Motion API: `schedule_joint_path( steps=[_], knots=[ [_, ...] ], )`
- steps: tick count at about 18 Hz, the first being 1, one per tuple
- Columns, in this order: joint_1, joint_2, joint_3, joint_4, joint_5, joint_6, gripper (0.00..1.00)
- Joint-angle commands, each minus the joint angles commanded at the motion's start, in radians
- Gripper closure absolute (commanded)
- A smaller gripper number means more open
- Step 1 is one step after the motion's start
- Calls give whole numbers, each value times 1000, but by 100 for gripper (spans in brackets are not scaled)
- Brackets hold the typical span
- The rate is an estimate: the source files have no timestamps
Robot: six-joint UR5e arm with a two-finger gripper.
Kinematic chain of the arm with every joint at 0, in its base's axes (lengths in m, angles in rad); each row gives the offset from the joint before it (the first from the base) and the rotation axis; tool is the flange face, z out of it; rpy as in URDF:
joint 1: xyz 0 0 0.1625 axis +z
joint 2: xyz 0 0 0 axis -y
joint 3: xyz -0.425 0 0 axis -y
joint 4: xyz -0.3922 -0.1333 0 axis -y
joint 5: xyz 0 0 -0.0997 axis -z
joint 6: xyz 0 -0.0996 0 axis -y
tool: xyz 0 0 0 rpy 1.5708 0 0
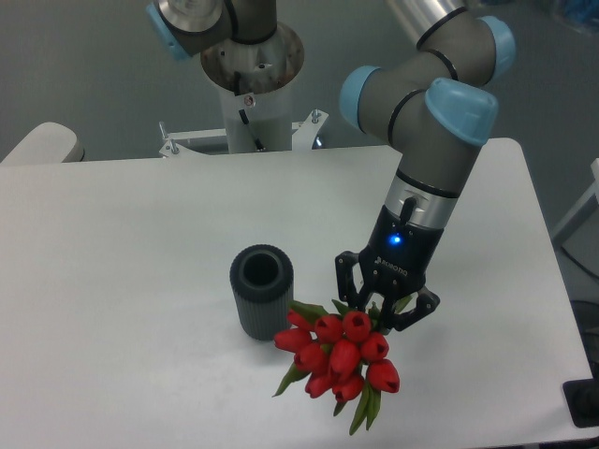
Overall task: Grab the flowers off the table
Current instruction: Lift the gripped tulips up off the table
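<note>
- One bunch of red tulips with thin green stems and leaves (341,360) hangs from the black two-finger gripper (381,313) of the grey arm with blue joint caps (432,140); the blooms point toward the camera and seem to be lifted off the large white flat tabletop with rounded corners (131,281), though the exact gap I cannot judge.
- The jaws are closed around the stems just behind the blooms, so the grip itself is mostly hidden by leaves and flower heads.
- First risk, in my judgement: the stems are thin and smooth, so the bunch could slide or turn in the jaws if the arm moves fast, and single stems may slip out if the tie is loose. I cannot see the tie here.
- Second risk: the leftmost bloom only looks near the dark grey ribbed cylindrical vase (261,290); it is held well above the table, nearer the camera. A move down and to the left could push the vase over or bend the flowers.
- Third risk: too strong pressing may crush the soft stems.
- The vase stands upright on the tabletop, mouth open to the top. Its inside looks dark, and nothing sticks out of it; the flowers are beside it, not in it.
</note>
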Motion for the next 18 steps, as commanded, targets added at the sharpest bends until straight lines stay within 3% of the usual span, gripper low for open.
schedule_joint_path(
  steps=[4,10,18],
  knots=[
    [43,2,-2,0,-110,-17,69],
    [60,0,-5,2,-186,-25,69],
    [63,-2,-6,5,-193,-14,69]
  ],
)
